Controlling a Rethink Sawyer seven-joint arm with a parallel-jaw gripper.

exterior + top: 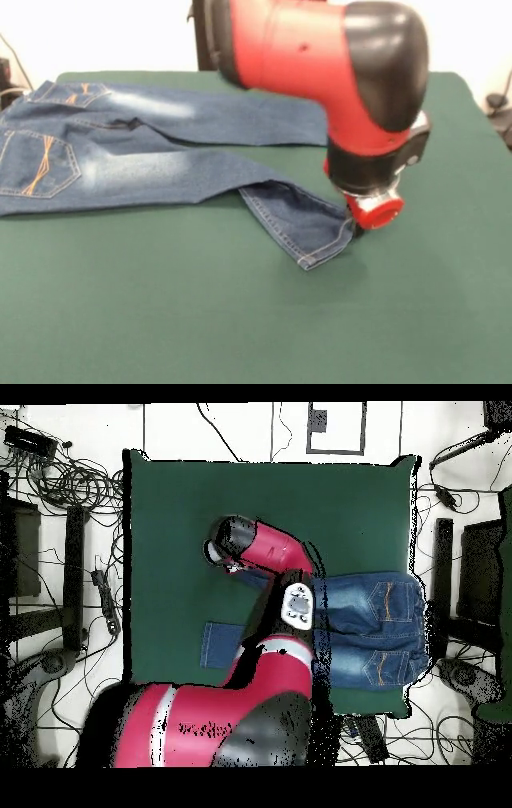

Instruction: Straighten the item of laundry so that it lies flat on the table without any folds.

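The claw (358,228) sits at the folded-back hem of the jeans (152,152) on the green desk (240,320), its grip closed on the cloth.

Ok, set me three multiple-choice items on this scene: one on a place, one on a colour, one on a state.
1. Where do the jeans lie in the front view?
A. In the table's middle
B. At the left, the waist at the table's edge
C. On the floor

2. What colour is the stitching on the back pockets?
A. Orange
B. White
C. Green

3. How does the nearer trouser leg lie?
A. Flat and straight
C. Rolled into a ball
B. Bent, its hem end turned toward the camera

Answers:
1. B: the waist sits at the left edge of the green table, the legs running right.
2. A: orange lines cross both pockets.
3. B: the leg kinks near the gripper, and the hem points forward.
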